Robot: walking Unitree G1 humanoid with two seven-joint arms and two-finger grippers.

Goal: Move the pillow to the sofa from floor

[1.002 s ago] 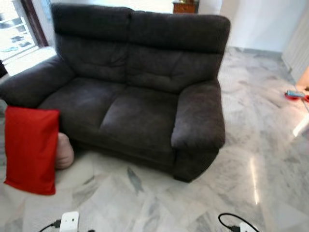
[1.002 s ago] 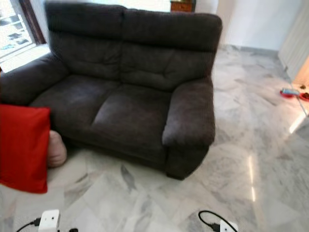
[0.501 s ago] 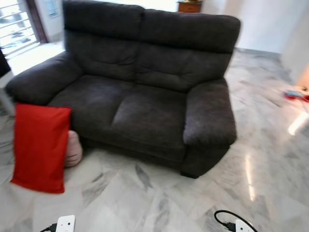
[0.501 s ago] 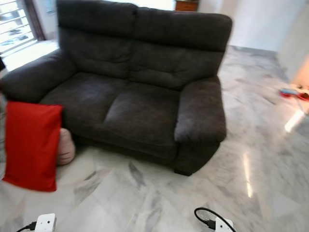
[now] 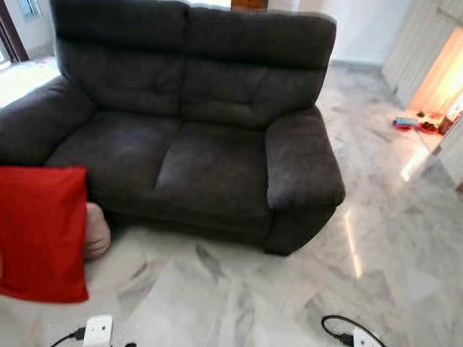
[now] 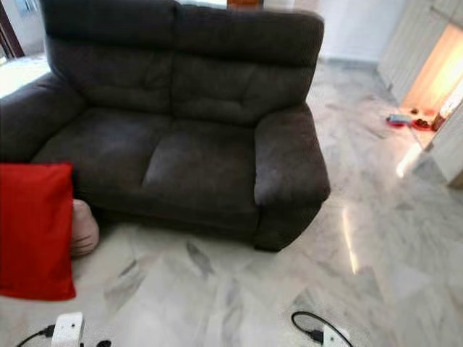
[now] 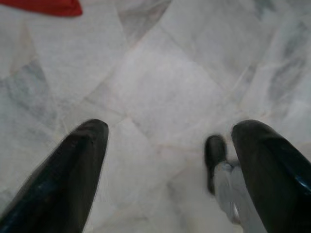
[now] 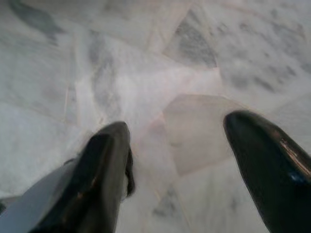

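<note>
Ahead, dark grey sofa [image 5: 195,130] stood on marble floor [image 5: 289,303]. Red pillow [image 5: 42,231] stood upright on the floor at my left, just in front of the sofa's left arm, w/ a pink cushion [image 5: 96,230] beside it. My left end effector [image 7: 167,170] hung over bare floor, released, nothing between fingers. Right end effector [image 8: 187,170] likewise, fingers apart. White pieces w [image 5: 98,331]/ black cables were part of my arms.
</note>
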